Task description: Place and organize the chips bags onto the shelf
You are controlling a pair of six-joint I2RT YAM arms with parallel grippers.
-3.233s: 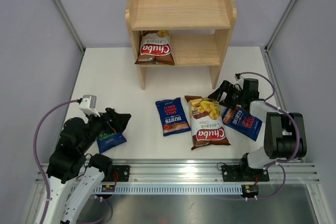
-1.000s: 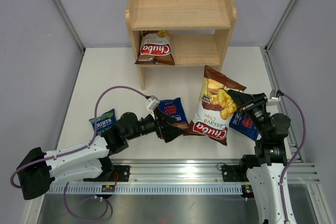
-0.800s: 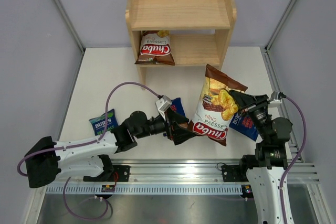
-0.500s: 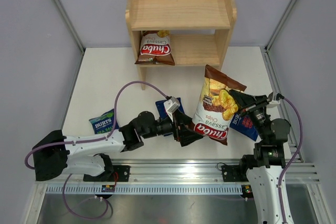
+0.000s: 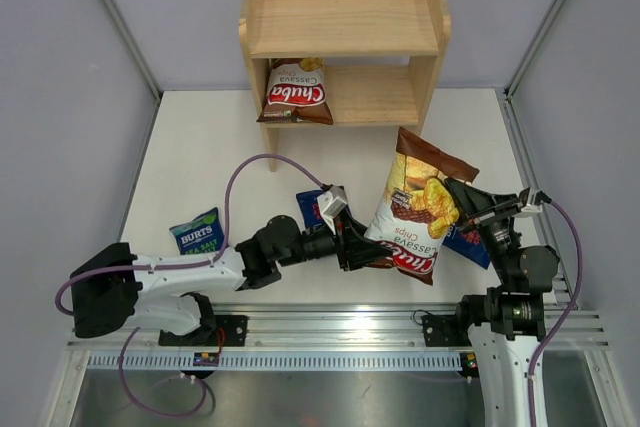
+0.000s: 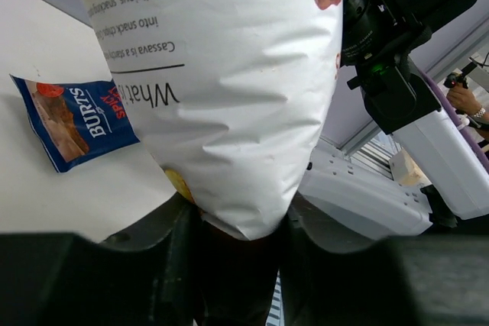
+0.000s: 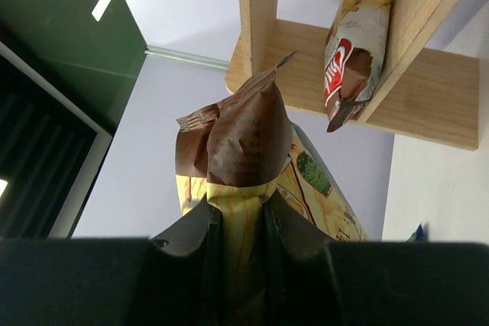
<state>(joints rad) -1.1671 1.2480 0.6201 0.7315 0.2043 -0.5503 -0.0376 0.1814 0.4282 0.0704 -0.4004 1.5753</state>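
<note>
White tabletop (image 5: 200,157) between grey walls (image 5: 60,67), slotted aluminium rail (image 5: 340,319) along its near edge, brushed metal sheet (image 5: 330,397) below

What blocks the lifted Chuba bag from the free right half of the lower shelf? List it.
Nothing visible does. Only bare table lies between the lifted Chuba bag and the shelf, lower tier. The other Chuba bag fills only that tier's left half.

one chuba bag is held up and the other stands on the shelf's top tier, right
No: the other Chuba bag stands on the shelf's lower tier, as the top external view shows. The first Chuba bag is indeed held up.
</note>
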